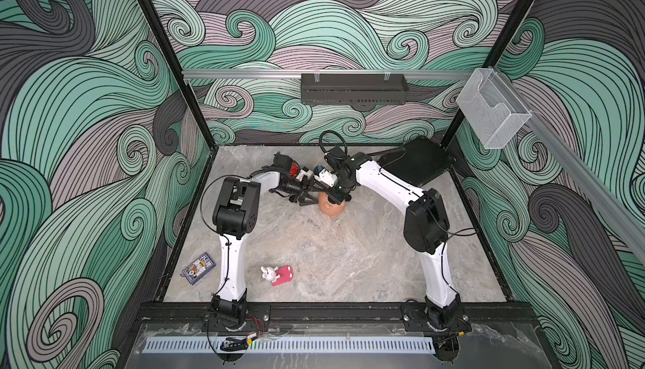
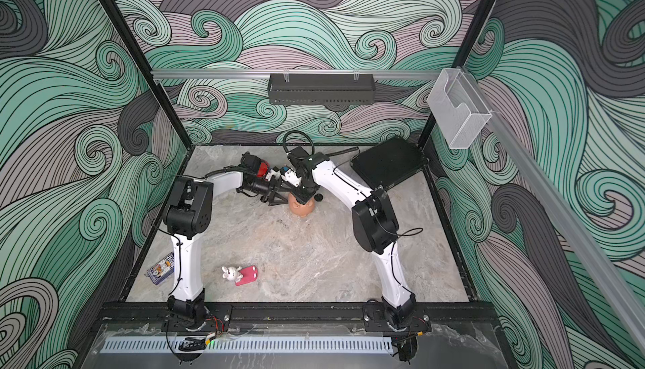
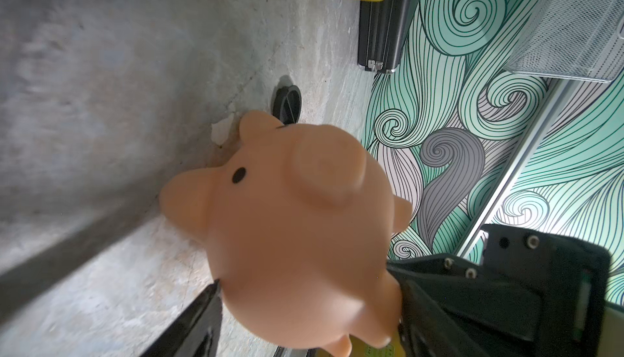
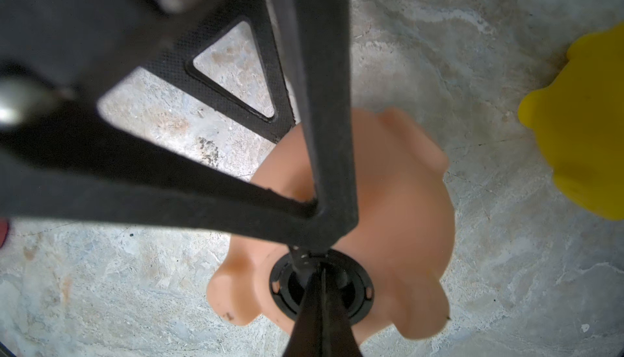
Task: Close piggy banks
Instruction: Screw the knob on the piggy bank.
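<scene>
The peach pig [image 1: 331, 207] lies belly up on the table [image 1: 349, 262], about midway between the left and right edges and somewhat nearer the far edge. The left claw [image 1: 311, 197] reaches in from the left and stands wide round it; in the left wrist view one finger [image 3: 202, 318] lies along one flank and the other presses at the opposite side by a foot, so the pig is held between them. The right claw [image 4: 320, 272] comes down from above, pinched narrow, its tips in the middle of the black plug [image 4: 320, 291] that sits in the belly hole; whether they grip the plug's ridge I cannot tell. A second plug [image 3: 287, 102] lies on the table just beside the pig, on its right. The yellow pig [image 4: 580, 129] stands near the peach one, apart from it, only partly seen in both wrist views. The red pig [image 1: 294, 168] is by the far edge, left of the middle, half hidden behind the left arm. A bunny [image 1: 268, 274] touching a pink piece [image 1: 283, 274] lies near the front edge, a card box [image 1: 198, 267] near the left edge towards the front, and a black case [image 1: 415, 164] in the far right corner
</scene>
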`<control>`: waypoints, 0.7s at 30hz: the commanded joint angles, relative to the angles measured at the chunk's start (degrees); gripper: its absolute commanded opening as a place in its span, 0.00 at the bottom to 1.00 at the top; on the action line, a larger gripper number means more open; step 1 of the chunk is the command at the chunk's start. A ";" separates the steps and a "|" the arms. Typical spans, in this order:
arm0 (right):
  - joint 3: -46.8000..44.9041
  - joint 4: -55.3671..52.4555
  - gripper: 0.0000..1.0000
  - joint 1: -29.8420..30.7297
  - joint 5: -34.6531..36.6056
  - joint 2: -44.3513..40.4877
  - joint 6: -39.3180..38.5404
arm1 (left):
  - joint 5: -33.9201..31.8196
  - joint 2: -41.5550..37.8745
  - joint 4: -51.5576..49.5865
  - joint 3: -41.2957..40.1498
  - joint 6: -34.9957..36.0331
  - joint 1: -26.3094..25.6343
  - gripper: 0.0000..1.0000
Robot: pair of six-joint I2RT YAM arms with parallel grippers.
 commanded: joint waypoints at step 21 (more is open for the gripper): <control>1.78 -0.27 0.00 -0.23 4.21 -0.13 18.08 | -3.49 0.83 -3.69 1.22 0.37 -0.67 0.78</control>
